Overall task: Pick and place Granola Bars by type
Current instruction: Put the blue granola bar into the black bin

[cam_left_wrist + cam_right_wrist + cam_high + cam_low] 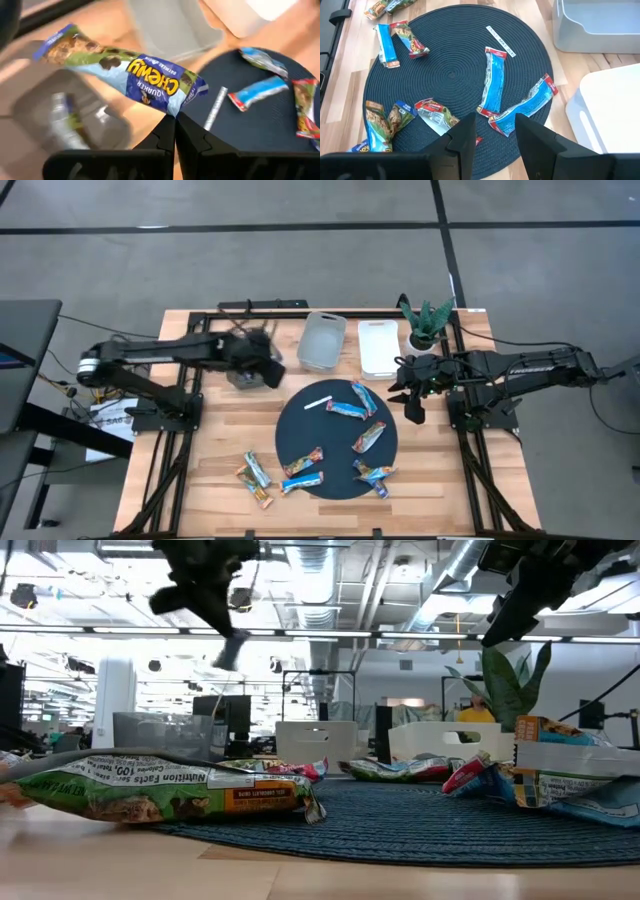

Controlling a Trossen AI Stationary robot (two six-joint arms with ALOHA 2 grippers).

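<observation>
My left gripper is shut on a blue Quaker Chewy granola bar, up above the table's far left part. It hangs over a small grey tray, where another bar lies. Several more granola bars, such as a blue one, lie flat on the dark round mat. Two bars rest on the wood at the mat's left. My right gripper stands open above the mat's right edge, with nothing between its fingers. My left gripper pinches the Chewy bar by one end of its wrapper between its two fingers. The rest of the bar sticks out beyond the fingertips, lifted clear of the table and the tray.
A grey bin and a white bin stand at the table's far side, a potted plant at the far right. A thin white strip lies on the mat's far part. Bare wood shows at the near left and right.
</observation>
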